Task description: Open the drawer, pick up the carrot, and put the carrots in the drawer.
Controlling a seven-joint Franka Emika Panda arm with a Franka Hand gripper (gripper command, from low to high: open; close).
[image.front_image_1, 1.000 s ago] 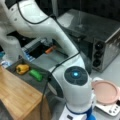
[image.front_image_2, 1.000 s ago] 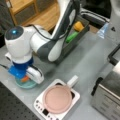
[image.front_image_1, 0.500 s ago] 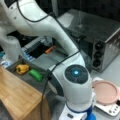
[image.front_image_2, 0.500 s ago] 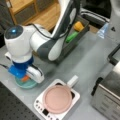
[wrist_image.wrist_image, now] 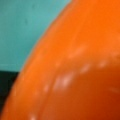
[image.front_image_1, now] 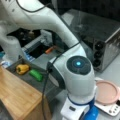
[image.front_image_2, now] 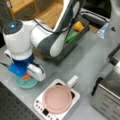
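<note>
I see the arm folded over on itself, its white links arching from the far side of the scene down to the near edge of the table. In a front view the wrist, with its lit blue ring, stands upright over a teal plate (image.front_image_2: 26, 83) at that view's lower left, and the gripper (image.front_image_2: 25, 75) points straight down onto the plate. The carrot (image.front_image_2: 25, 76) shows there as a small orange patch right under the blue gripper body, held just above the plate. In the wrist view the carrot (wrist_image.wrist_image: 75, 70) fills nearly the whole picture, with teal plate (wrist_image.wrist_image: 22, 30) behind it, so the camera sits very close above it. The fingers are closed on the carrot.

The drawer (image.front_image_2: 72, 43) is pulled open from the wooden cabinet (image.front_image_1: 17, 97) with the bamboo-coloured top. Inside it lie a yellow-orange bell pepper (image.front_image_1: 22, 68) and a green oblong vegetable (image.front_image_1: 36, 75), just beside each other. The carrot is well apart from the drawer.

Near the plate, to a front view's right, a pink pan (image.front_image_2: 58, 98) rests on a white cooktop (image.front_image_2: 40, 107). Further right stands what looks like a toaster oven (image.front_image_1: 102, 50) with dark knobs.
</note>
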